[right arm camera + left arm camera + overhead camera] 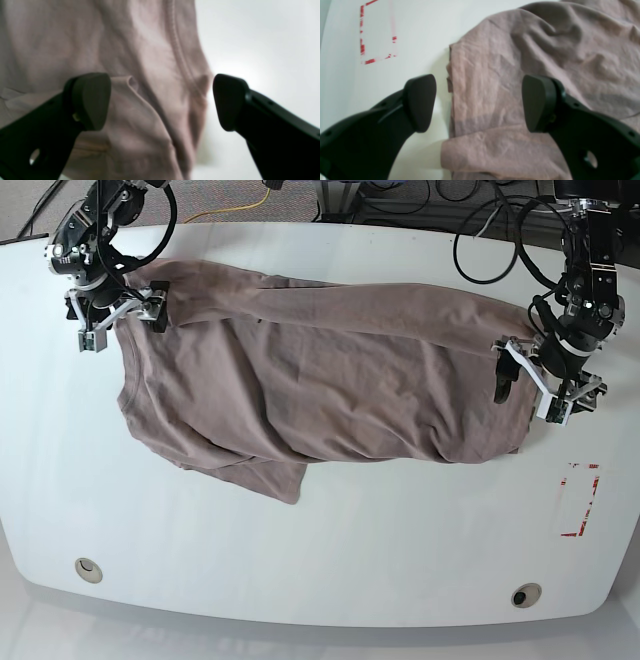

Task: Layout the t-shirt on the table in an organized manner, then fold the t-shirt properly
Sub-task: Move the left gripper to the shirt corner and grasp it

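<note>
The mauve-brown t-shirt (320, 390) lies spread but wrinkled across the white table (330, 550), with one lower corner bunched toward the front. In the base view my left gripper (527, 398) stands open at the shirt's right edge. The left wrist view shows the left gripper (478, 103) with its jaws wide apart over a folded edge of the t-shirt (545, 45). At the shirt's far left corner in the base view is my right gripper (122, 323), also open. In the right wrist view the right gripper (160, 101) straddles a seamed edge of the t-shirt (150, 50) and holds nothing.
A red tape rectangle (580, 500) marks the table right of the shirt, and the left wrist view shows the red tape (377, 32) too. Two grommet holes (88, 568) (524, 594) sit near the front edge. Cables (400, 200) run behind the table.
</note>
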### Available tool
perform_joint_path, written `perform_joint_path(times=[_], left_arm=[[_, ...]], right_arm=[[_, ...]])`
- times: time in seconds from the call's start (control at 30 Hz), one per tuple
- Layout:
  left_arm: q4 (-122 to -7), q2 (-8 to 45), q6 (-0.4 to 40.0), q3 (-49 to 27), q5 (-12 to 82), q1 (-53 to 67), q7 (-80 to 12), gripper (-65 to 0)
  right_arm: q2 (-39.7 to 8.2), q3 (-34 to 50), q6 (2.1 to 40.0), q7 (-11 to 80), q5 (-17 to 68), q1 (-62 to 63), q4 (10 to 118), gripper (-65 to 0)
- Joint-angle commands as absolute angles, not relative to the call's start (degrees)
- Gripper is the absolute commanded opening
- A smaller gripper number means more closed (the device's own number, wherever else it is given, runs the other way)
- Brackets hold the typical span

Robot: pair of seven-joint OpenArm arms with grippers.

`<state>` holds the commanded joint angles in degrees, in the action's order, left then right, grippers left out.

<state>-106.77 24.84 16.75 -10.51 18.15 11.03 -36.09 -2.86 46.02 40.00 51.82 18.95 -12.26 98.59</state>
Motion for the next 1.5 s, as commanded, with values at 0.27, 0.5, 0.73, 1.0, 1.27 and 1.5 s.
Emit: perform_joint_path(times=[0.27,0.5,0.73,1.0,1.27,1.5], left_arm=[[-106.7,24.7,16.7,-15.4,21.0,9.2,-40.4,-14.0],[-106.7,24.6,16.7,-16.0,22.9,9.5,-40.7,-14.0],[-107.0,23.9,16.7,-18.3,23.0,13.3,-40.5,-14.0],[-107.0,19.8,16.7,-25.6,23.0,16.9,-40.5,-14.0],[-107.0,20.0,16.7,-26.1,23.0,18.7,-40.3,-14.0],[-107.0,19.8,16.7,-26.1,22.9,19.0,-40.3,-14.3]], right_arm=[[-3.7,46.0,40.0,51.0,18.6,-12.4,96.4,-2.9],[-4.5,45.3,40.0,51.0,18.6,-13.3,96.4,-3.5],[-7.2,40.0,40.0,51.1,18.5,-15.3,95.5,-30.3],[-13.2,35.3,40.0,51.0,18.6,-15.0,89.4,-53.7],[-17.8,31.0,40.0,51.0,18.5,-15.4,87.9,-56.0],[-19.8,28.8,40.0,51.0,18.5,-18.1,88.0,-56.0]])
